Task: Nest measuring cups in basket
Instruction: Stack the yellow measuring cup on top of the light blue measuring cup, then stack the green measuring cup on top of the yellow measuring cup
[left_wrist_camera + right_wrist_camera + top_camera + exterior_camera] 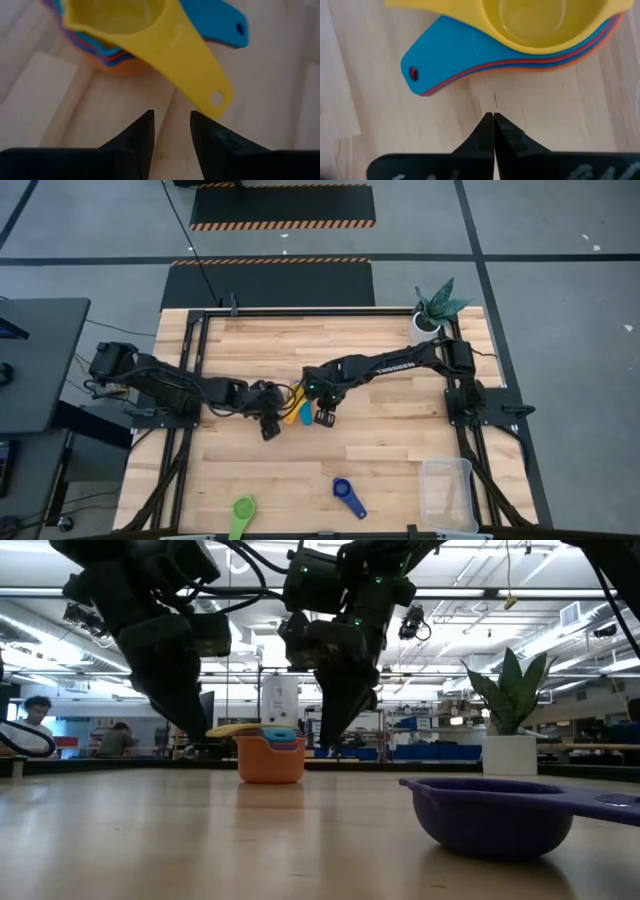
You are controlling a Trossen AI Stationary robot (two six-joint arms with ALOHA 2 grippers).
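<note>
Several measuring cups sit nested in one stack (pixel 297 408) mid-table, the orange one (pixel 270 762) at the bottom on the wood and the yellow one (pixel 115 17) on top. The yellow handle (pixel 200 75) and the light blue handle (pixel 440 55) stick out toward the near edge. My left gripper (pixel 171 130) is open just short of the yellow handle's free end, with nothing between its fingers. My right gripper (pixel 493 117) is shut, pointing down beside the blue handle. A green cup (pixel 243 508) and a dark blue cup (pixel 343 488) lie apart near the front edge. The clear basket (pixel 447 492) stands at the front right.
A white plant pot (pixel 428 320) with a green plant stands at the table's far right corner. The dark blue cup (pixel 490 815) lies close to the low camera. Bare wood lies between the stack and the basket.
</note>
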